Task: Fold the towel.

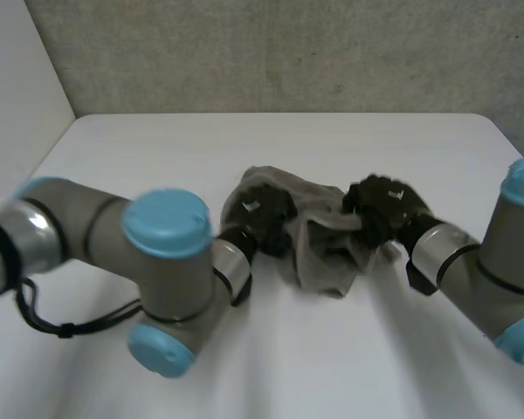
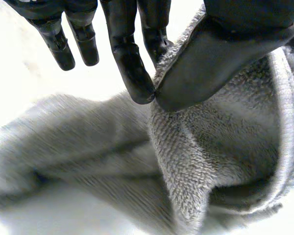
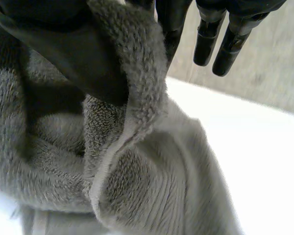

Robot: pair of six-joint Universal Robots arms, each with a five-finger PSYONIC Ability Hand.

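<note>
A grey towel [image 1: 323, 244] hangs bunched between my two hands over the middle of the white table [image 1: 271, 140]. My left hand [image 1: 260, 212] holds its left end; in the left wrist view the thumb [image 2: 210, 58] and one finger [image 2: 132, 63] pinch a fold of the towel [image 2: 196, 161]. My right hand [image 1: 382, 209] holds its right end. In the right wrist view the thumb [image 3: 78, 54] presses a thick edge of the towel [image 3: 132, 98] against a finger. The lower part of the towel sags towards the table.
A grey wall [image 1: 271, 52] stands behind the table's far edge. The left arm [image 1: 166, 262] lies low across the near left of the table, and the right arm [image 1: 489, 262] comes in at the near right.
</note>
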